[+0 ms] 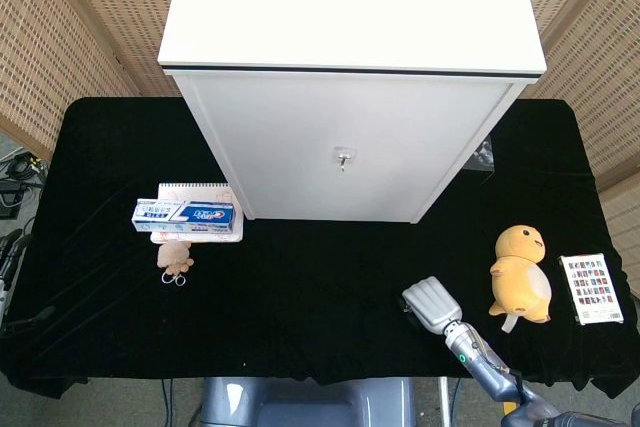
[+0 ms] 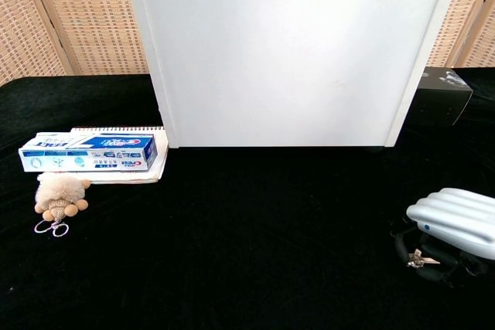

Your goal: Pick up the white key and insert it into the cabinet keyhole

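The white key (image 2: 420, 258) is grasped by the curled fingers (image 2: 404, 249) of the right hand (image 2: 452, 226), low over the black table (image 2: 247, 253). The white cabinet (image 1: 345, 137) is seen far behind, its keyhole (image 1: 342, 157) facing forward.

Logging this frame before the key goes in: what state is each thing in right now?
cabinet: door closed, upright.
keyhole: something already sits in it.
white key: under the right hand's fingers, at the table.
right hand: curled over the key.
toothpaste box: lying flat on notebook.
left hand: partly seen at the left edge.

Bright even light, cabinet top (image 1: 350, 7) overexposed, black cloth (image 1: 300, 287) swallows shadows
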